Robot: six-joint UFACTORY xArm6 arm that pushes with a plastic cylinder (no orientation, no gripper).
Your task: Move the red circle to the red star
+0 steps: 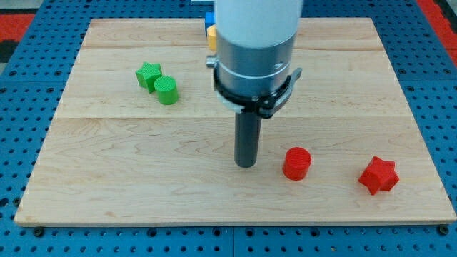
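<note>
The red circle is a short red cylinder standing on the wooden board at the view's lower right. The red star lies further right, about a hundred pixels from the circle, near the board's lower right corner. My tip rests on the board just left of the red circle, a small gap between them. The rod hangs from a wide grey and white arm body that fills the view's top centre.
A green star and a green cylinder touch each other at the upper left. A blue block and a yellow block peek out behind the arm at the top edge. The board sits on a blue perforated table.
</note>
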